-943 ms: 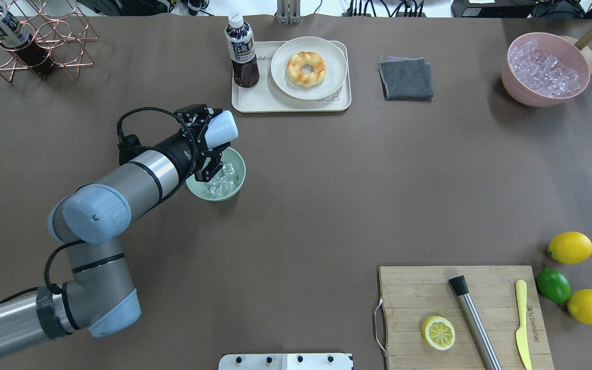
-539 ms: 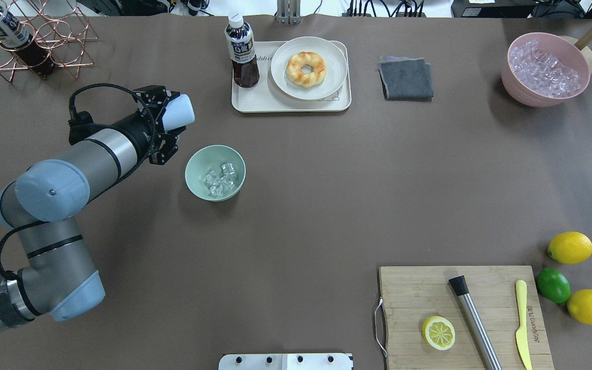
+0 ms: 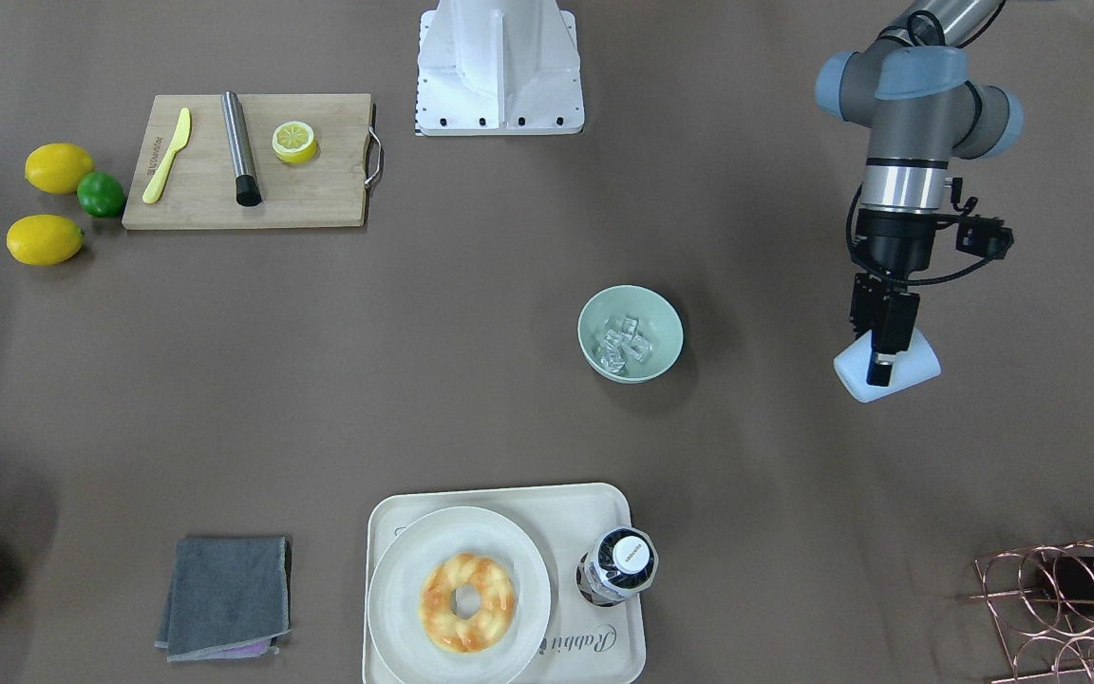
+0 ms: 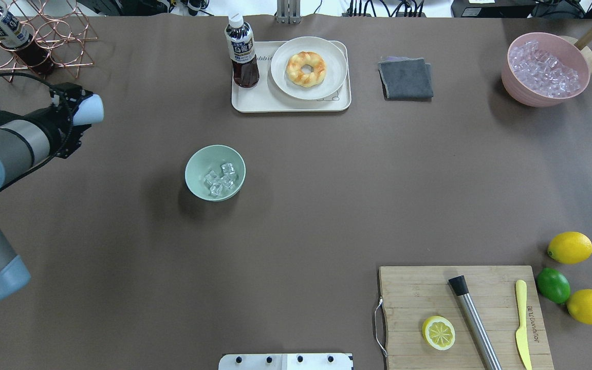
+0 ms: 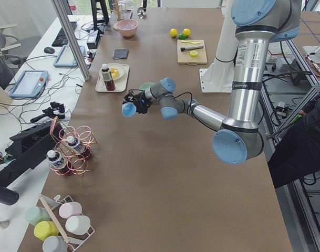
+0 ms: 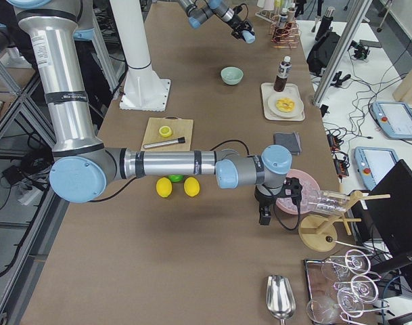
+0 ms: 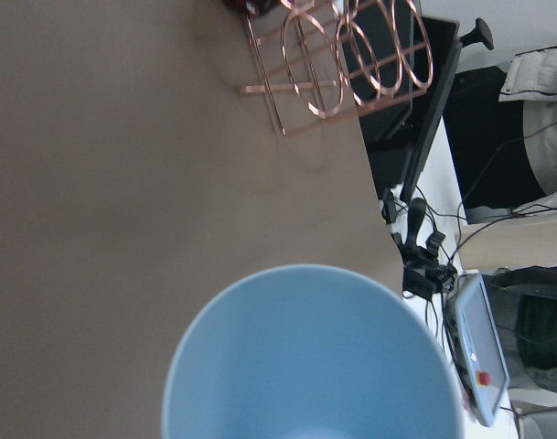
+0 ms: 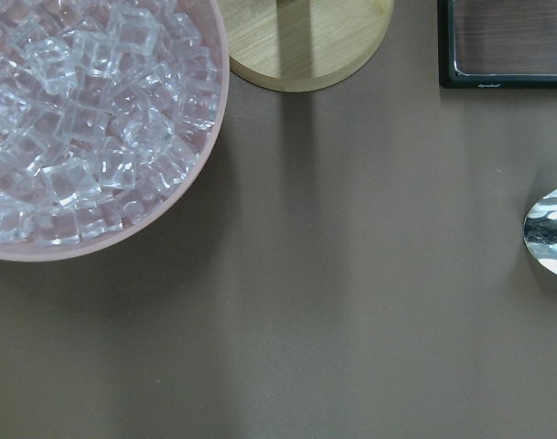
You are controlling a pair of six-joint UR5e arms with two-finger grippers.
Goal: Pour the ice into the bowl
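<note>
The mint-green bowl (image 4: 196, 163) (image 3: 596, 312) stands left of the table's middle, and the ice (image 4: 220, 179) (image 3: 625, 347), several small clear cubes, lies inside it. My left gripper (image 4: 77, 118) (image 3: 881, 365) is shut on a light blue cup (image 4: 90, 109) (image 3: 908, 370) (image 7: 310, 366). It holds the cup tipped on its side, well to the left of the bowl. The cup's inside looks empty in the left wrist view. My right gripper (image 6: 265, 215) hangs beside the pink tub (image 8: 104, 245). I cannot tell whether it is open or shut.
A copper wire rack (image 4: 44, 46) with a bottle stands behind the left gripper. A tray (image 4: 291, 104) with a bottle and a doughnut plate sits at the back. A grey cloth (image 4: 405, 77), a cutting board (image 4: 414, 293), lemons and a lime lie to the right.
My left arm has swung from over the bowl far to the left, carrying the tipped cup with it. The ice stays in the bowl.
</note>
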